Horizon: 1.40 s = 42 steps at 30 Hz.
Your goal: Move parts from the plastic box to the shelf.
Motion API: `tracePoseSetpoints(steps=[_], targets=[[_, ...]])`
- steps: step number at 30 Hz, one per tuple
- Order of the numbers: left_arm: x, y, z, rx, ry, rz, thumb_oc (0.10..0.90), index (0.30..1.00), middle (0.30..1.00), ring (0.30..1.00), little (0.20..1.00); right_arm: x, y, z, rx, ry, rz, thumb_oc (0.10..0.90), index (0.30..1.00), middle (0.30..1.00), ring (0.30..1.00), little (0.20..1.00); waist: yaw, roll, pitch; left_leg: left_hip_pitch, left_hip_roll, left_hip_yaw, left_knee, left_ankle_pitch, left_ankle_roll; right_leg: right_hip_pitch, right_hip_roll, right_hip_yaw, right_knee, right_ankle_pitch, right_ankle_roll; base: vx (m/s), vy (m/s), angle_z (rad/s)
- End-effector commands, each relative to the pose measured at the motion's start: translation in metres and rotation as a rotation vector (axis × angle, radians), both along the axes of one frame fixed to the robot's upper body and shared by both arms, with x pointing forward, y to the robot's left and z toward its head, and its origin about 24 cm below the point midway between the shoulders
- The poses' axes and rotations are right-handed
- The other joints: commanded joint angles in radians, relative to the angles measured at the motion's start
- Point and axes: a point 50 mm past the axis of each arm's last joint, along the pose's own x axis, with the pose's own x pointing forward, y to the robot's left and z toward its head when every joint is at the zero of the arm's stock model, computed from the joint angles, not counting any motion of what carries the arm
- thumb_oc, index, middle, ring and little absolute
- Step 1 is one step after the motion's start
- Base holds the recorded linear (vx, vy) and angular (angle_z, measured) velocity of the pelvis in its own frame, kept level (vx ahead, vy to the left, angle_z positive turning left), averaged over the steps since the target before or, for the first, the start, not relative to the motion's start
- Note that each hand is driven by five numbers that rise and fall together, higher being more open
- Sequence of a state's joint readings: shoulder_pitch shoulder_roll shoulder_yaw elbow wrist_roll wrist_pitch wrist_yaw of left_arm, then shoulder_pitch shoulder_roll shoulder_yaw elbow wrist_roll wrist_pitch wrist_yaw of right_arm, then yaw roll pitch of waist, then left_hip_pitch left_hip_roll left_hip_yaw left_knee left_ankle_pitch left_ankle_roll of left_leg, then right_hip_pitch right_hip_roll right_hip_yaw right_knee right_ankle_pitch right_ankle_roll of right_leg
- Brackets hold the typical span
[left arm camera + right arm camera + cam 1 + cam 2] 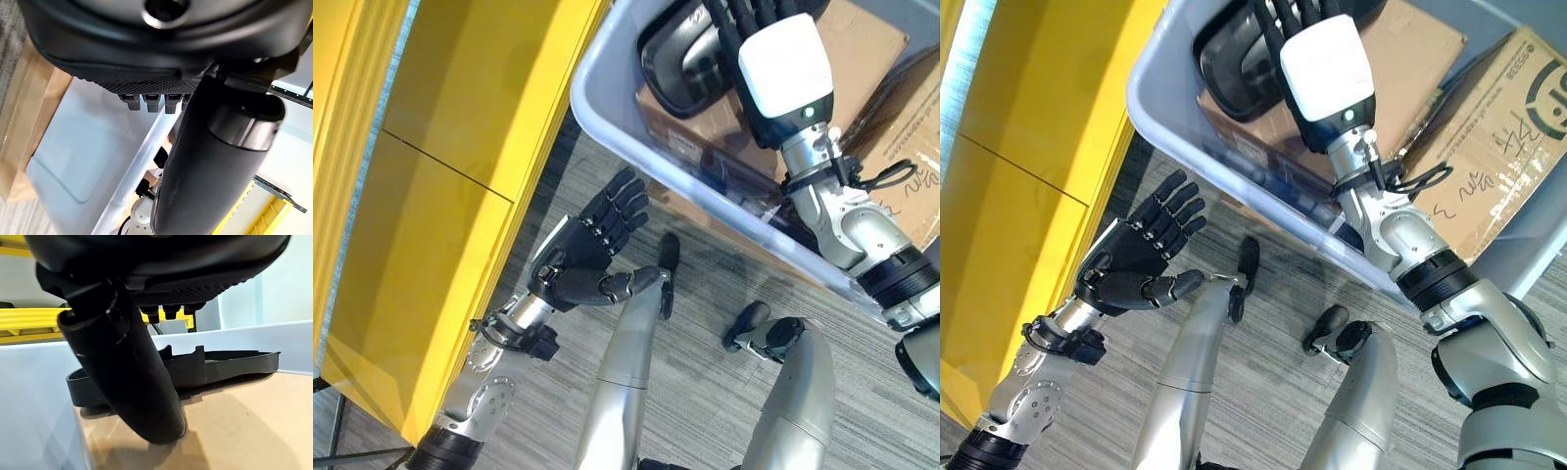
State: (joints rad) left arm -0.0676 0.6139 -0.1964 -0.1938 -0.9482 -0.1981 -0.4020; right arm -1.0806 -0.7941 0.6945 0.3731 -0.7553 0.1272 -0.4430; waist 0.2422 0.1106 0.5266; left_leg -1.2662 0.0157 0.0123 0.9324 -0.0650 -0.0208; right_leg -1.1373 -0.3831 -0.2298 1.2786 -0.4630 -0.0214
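while right hand (1324, 69) reaches over black part (1234, 59) in box (1160, 127), fingers extended, left hand (592, 245) open

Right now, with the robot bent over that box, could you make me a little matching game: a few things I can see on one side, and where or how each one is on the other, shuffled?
Things:
1. left hand
2. right hand
3. black part
4. yellow shelf

Places or states:
A. lying on cardboard inside the plastic box
B. reaching into the box, above the black part
C. open, palm showing, over the grey floor outside the box
D. standing at the robot's left, beside the box

Pairs: 1-C, 2-B, 3-A, 4-D
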Motion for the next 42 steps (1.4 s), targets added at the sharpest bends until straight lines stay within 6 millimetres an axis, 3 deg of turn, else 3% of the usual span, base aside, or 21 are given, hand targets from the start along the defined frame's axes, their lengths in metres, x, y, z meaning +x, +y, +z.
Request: tracePoseSetpoints(steps=[1, 17, 29, 37, 42], targets=[[-0.010, -0.003, 0.035, -0.102, -0.217, -0.049, 0.900, 1.000, 1.000, 1.000, 1.000, 0.013, -0.030, -0.003, 0.041, 0.123, -0.138, 0.900, 1.000, 1.000, 1.000, 1.000, 0.025, 0.066, -0.007, 0.008, -0.018, 0.001, 0.101, -0.143, 0.038, 0.134, 0.034, 0.059, 0.125, -0.042, 0.009, 0.02, -0.023, 0.20], [-0.012, 0.003, 0.035, -0.082, -0.195, -0.034, 0.900, 1.000, 1.000, 1.000, 1.000, 0.020, -0.032, 0.000, -0.017, 0.318, -0.262, 0.900, 1.000, 1.000, 1.000, 1.000, 0.031, 0.050, -0.007, -0.012, -0.011, -0.011, 0.117, -0.130, 0.031, 0.143, 0.047, 0.062, 0.114, -0.037, 0.007, 0.01, -0.004, 0.04], [-0.017, 0.005, 0.030, -0.063, -0.180, -0.044, 0.900, 1.000, 1.000, 1.000, 1.000, 0.018, -0.030, 0.023, -0.218, 0.209, -0.359, 0.900, 1.000, 1.000, 1.000, 1.000, 0.049, 0.029, -0.007, 0.049, 0.001, -0.011, 0.010, -0.097, 0.035, 0.204, 0.052, 0.023, -0.003, 0.002, 0.025, 0.01, 0.021, -0.02], [-0.020, 0.007, 0.029, -0.056, -0.174, -0.044, 0.900, 1.000, 1.000, 1.000, 1.000, 0.023, -0.031, 0.033, -0.178, 0.290, -0.406, 0.900, 1.000, 1.000, 1.000, 1.000, 0.069, 0.021, -0.007, 0.096, -0.004, -0.010, -0.037, -0.092, 0.041, 0.247, 0.048, -0.003, -0.056, 0.027, 0.035, 0.03, 0.041, -0.01], [-0.020, 0.005, 0.027, -0.055, -0.164, -0.049, 0.900, 1.000, 1.000, 1.000, 1.000, 0.030, -0.042, 0.031, -0.084, 0.393, -0.465, 0.900, 1.000, 1.000, 1.000, 1.000, 0.082, 0.023, -0.007, 0.112, -0.011, -0.007, -0.054, -0.090, 0.045, 0.258, 0.039, -0.014, -0.065, 0.034, 0.037, 0.04, 0.047, -0.01]])
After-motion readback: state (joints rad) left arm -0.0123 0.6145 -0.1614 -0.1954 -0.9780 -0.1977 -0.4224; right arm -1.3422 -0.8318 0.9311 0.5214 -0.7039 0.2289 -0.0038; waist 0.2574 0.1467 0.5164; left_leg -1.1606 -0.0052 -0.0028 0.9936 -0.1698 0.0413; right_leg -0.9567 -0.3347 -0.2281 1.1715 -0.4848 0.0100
